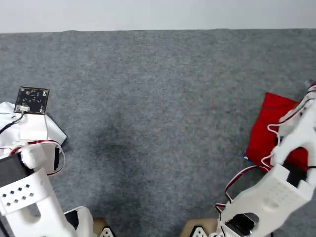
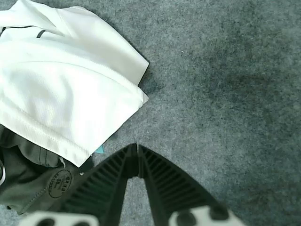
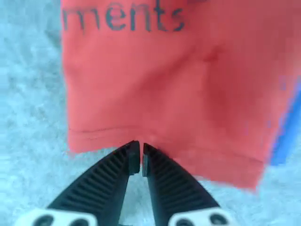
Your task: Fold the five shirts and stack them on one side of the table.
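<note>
Though light, limp and likely to slump: red printed cloth shirt (image 3: pixel 164 70), right edge of grey carpeted table (image 1: pixel 158 98), hem just under right gripper (image 3: pixel 141 157), jaws pressed together, empty. White knit shirt (image 2: pixel 61 94) atop dark garment (image 2: pixel 23 174), left edge, beside left gripper (image 2: pixel 138 162), likewise closed. Best pinched at hem, through both layers.

Red shirt (image 3: pixel 164 89) bore dark lettering (image 3: pixel 122 19), partly cut off at the edge. Dark garment (image 2: pixel 23 188) carried round printed stamp (image 2: pixel 60 180), too small to read.
</note>
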### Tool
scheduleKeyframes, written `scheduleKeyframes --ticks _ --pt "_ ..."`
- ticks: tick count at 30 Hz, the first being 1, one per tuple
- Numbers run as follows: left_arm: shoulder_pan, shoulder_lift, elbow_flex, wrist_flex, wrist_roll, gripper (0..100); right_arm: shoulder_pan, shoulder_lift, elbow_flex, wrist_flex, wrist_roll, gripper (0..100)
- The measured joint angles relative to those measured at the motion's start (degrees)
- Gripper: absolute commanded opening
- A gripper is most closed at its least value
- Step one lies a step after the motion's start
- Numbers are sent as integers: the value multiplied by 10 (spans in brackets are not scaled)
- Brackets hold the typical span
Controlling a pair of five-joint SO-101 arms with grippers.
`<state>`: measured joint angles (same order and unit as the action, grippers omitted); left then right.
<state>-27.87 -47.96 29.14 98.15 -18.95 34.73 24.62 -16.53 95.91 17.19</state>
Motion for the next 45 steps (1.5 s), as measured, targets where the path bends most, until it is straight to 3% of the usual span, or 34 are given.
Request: scheduleKeyframes --ticks 6,15,20,23,33,40,45 --pt "0 0 0 0 0 7 0 75 37 -72 -2 9" --pt "0 0 0 0 0 7 -19 49 -18 28 -2 9" --pt "0 0 0 0 0 7 17 4 -57 33 0 9" --pt "0 0 0 0 0 7 40 4 -62 33 39 9" --pt "0 0 0 0 0 7 127 132 -90 -31 126 9" --pt "0 0 0 0 0 7 105 114 -211 30 127 9" --pt "0 0 0 0 -4 7 75 105 -253 -14 130 9"
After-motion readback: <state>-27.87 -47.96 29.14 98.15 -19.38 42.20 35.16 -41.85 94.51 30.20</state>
